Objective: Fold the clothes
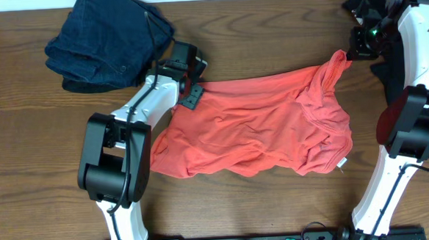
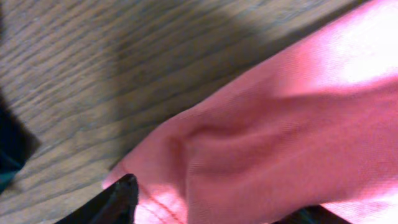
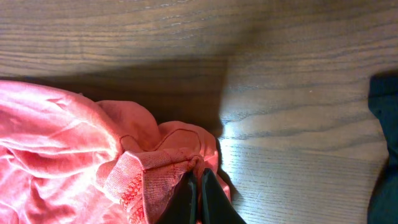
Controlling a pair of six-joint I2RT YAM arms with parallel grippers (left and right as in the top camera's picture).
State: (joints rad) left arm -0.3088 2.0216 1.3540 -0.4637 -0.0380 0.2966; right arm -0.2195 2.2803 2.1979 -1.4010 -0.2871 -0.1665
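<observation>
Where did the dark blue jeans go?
In the overhead view, the dark blue denim bundle lies crumpled at the far left corner of the table, on the robot's left side, up and left of the coral-red T-shirt.

Left wrist view is blurred, the left gripper [image 2: 211,214] cut off at the bottom edge so I see only bits of its fingers [image 2: 118,202], and right of the right gripper [image 3: 199,196] a dark cloth [image 3: 388,124] runs off frame, unidentifiable from here.
</observation>
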